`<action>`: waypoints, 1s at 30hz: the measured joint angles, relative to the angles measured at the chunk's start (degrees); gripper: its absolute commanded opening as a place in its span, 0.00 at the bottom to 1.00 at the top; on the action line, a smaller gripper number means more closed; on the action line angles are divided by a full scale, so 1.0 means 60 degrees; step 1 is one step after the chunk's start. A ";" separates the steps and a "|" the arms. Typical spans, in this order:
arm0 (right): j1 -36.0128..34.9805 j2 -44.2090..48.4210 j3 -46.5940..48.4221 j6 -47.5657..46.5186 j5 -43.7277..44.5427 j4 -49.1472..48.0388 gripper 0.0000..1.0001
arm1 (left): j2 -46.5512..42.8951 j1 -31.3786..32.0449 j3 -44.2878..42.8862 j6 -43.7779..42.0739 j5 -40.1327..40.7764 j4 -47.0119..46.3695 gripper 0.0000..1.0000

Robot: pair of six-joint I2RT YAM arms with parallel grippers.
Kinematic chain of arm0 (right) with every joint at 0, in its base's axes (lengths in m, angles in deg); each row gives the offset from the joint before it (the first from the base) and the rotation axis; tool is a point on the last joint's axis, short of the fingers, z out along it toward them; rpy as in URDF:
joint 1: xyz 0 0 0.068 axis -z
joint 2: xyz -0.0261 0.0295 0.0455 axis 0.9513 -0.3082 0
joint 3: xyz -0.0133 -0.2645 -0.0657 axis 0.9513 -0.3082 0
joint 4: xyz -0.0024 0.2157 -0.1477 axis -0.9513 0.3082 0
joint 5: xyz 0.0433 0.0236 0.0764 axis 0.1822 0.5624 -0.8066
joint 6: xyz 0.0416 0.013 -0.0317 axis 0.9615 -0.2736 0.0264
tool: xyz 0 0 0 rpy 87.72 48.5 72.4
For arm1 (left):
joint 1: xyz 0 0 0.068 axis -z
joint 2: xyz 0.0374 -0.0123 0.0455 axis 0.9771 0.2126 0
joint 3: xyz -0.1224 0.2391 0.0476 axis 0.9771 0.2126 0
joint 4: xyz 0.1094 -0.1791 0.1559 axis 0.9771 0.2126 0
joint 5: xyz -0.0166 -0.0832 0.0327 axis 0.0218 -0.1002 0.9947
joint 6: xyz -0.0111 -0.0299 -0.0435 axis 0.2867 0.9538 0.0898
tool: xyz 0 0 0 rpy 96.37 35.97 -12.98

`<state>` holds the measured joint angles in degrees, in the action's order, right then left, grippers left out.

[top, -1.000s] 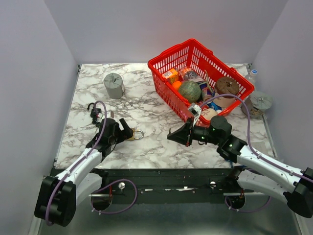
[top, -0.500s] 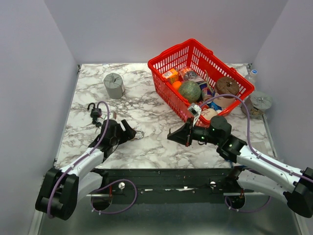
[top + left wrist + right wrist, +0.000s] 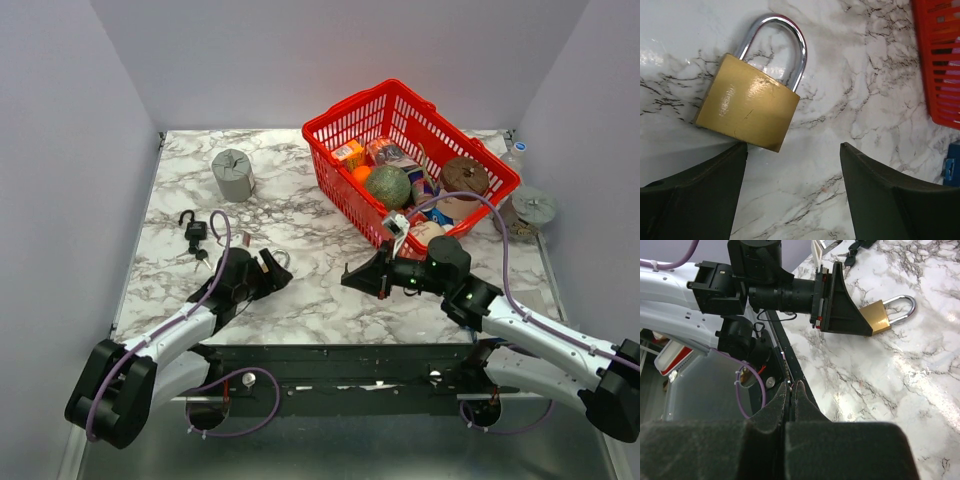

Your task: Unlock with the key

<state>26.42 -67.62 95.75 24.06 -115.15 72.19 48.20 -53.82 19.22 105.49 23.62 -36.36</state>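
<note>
The wide-open left gripper [image 3: 792,150], closing off-centre, may skid the brass padlock [image 3: 747,102] toward the counter's [image 3: 865,100] near edge; the right gripper [image 3: 791,385] is pinched shut.

red basket [image 3: 350,110] of groceries, grey cylinder [image 3: 233,175] on marble table [image 3: 300,300]

The surface [image 3: 305,300] is white marble veined grey-black. The brass padlock [image 3: 747,102] is gold with a silver shackle. At one o'clock, a red basket [image 3: 345,112] with a mottled green ball [image 3: 387,186]; at eleven, a grey cylinder [image 3: 233,175]; at nine, a black padlock [image 3: 195,230].
</note>
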 measured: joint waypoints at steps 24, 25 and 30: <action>0.0000 -0.0433 0.0076 -0.0361 -0.0131 0.0382 0.01 | -0.1096 0.0852 -0.1096 -0.0448 -0.0120 0.0423 0.87; 0.0000 -0.0528 0.0164 -0.0412 -0.0226 0.0463 0.01 | -0.1293 0.0852 -0.1249 -0.0678 -0.0211 0.0499 0.87; 0.0000 -0.1013 0.0579 -0.0590 -0.1024 0.0576 0.01 | -0.1800 0.0852 -0.2091 -0.1869 -0.1723 0.0892 0.87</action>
<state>26.42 -73.69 99.23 20.52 -121.29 75.64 37.40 -48.71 6.67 94.28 13.28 -31.00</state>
